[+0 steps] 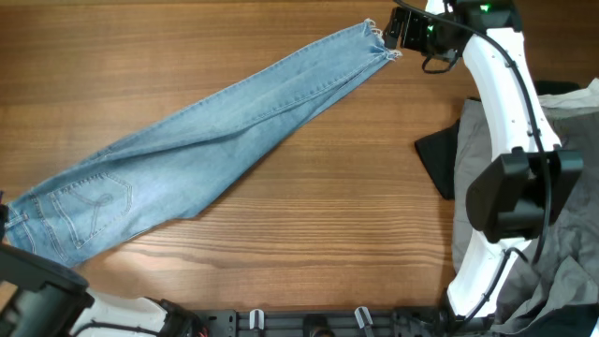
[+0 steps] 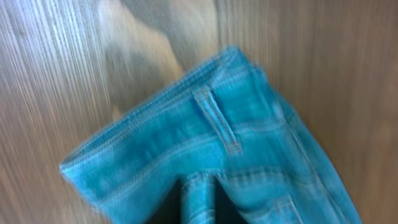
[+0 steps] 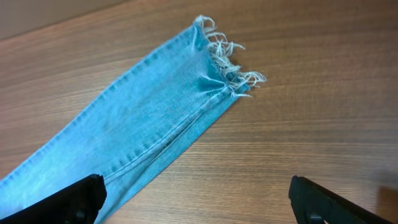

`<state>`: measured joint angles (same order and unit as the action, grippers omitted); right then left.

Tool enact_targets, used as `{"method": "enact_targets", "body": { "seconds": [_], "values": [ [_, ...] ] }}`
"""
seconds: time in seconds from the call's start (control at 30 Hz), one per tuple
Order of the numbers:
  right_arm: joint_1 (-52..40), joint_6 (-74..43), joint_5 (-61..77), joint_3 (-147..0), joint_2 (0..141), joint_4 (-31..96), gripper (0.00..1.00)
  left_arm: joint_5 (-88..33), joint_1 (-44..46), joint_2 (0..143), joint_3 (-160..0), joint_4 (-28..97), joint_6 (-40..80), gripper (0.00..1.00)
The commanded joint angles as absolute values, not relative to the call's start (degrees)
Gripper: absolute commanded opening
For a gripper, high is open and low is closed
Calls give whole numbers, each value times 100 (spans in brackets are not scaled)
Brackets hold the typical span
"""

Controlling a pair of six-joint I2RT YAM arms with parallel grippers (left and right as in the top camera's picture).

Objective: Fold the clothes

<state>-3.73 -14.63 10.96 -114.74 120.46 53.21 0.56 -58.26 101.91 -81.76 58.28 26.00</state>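
A pair of light blue denim jeans [image 1: 215, 131] lies flat and stretched out on the brown wood-grain table [image 1: 187, 37]. In the overhead view it runs on a slant from the waist at about 8 o'clock to the leg ends at about 1 o'clock. The legs lie one on the other, and a back pocket [image 1: 94, 201] faces up near the waist. The frayed white hems [image 3: 227, 62] rest on the wood, loose threads splayed out.

The right gripper [image 3: 196, 186], black and two-fingered on a white arm, hovers just beside the hems at 1 o'clock. Its fingers [image 3: 68, 199] are spread wide and released, nothing between them.

The left wrist view is blurred. It shows the waistband [image 2: 155, 149] with a belt loop [image 2: 214, 118], one corner lifted off the table. The left gripper [image 2: 196, 208] is clenched. A strip of denim runs between two dark shapes at 6 o'clock of that view, so it appears to pinch the jeans at the waist.

At 3 o'clock on the table, well apart from the jeans, lie a crumpled grey cloth [image 1: 571, 225] and a flat black garment [image 1: 438, 157], partly under the right arm.
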Motion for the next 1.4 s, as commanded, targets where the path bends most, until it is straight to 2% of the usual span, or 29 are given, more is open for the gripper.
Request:
{"method": "enact_targets", "body": {
  "seconds": [0.0, 0.17, 0.33, 0.4, 0.53, 0.6, 0.7, 0.87, 0.9, 0.93, 1.03, 1.07, 1.1, 1.13, 1.17, 1.2, 1.23, 1.27, 1.33, 1.37],
  "values": [
    [-403, -1817, 1227, -11463, 12540, 5347, 96, -812, -5721, 9955, -8173, 6180, 2574, 4],
    [-416, -1809, 1446, -11463, 12682, 5749, 94, -1415, -4777, 9955, -7607, 5968, 1551, 4],
    [-368, -1796, 1680, -11463, 12342, 6027, 98, -1323, -2936, 9992, -6882, 5041, 856, 4],
    [-368, -1658, 1680, -11463, 12189, 6095, 100, -1017, -2292, 10036, -6613, 4681, 915, 4],
    [-368, -1671, 1638, -11463, 12062, 6211, 100, 276, -1437, 10175, -6018, 4412, 2338, 4],
    [-368, -1673, 1634, -11463, 12064, 6217, 100, 521, -1439, 10280, -5708, 4401, 3068, 4],
    [-368, -1673, 1634, -11463, 12064, 6171, 100, 534, -1704, 10433, -5352, 4381, 3511, 5],
    [-370, -1671, 1466, -11463, 12064, 6217, 100, 1898, -2838, 10530, -5214, 4193, 3542, 8],
    [-384, -1673, 1466, -11463, 12064, 6228, 100, 1992, -3194, 10530, -5301, 4167, 3511, 4],
    [-403, -1669, 1463, -11463, 12064, 6219, 100, 1922, -3538, 10530, -5384, 4042, 3411, 4],
    [-482, -1678, 1466, -11463, 12066, 6130, 97, 631, -4187, 10527, -5548, 3277, 2141, 5],
    [-526, -1673, 1466, -11463, 12086, 6064, 91, 438, -4241, 10527, -5572, 3177, 1944, 5],
    [-589, -1664, 1463, -11463, 12110, 5975, 80, 429, -4250, 10527, -5592, 3138, 1951, 6],
    [-661, -1667, 1468, -11463, 12167, 5865, 67, 429, -4219, 10527, -5596, 3098, 1946, 7],
    [-738, -1664, 1490, -11463, 12245, 5760, 46, 429, -4165, 10527, -5596, 3096, 1944, 8],
    [-838, -1669, 1487, -11463, 12339, 5640, 36, 432, -4104, 10527, -5596, 3096, 1933, 9],
    [-926, -1669, 1487, -11463, 12440, 5553, 34, 429, -4042, 10527, -5596, 3096, 1879, 10],
    [-1004, -1671, 1487, -11463, 12545, 5478, 47, 432, -3968, 10527, -5596, 3100, 1837, 11],
    [-1179, -1765, 1479, -11463, 12853, 5349, 53, 429, -3833, 10527, -5596, 3124, 1839, 12],
    [-1227, -1890, 1463, -11463, 13017, 5306, 62, 425, -3780, 10527, -5596, 3133, 1841, 12]
  ]
}}
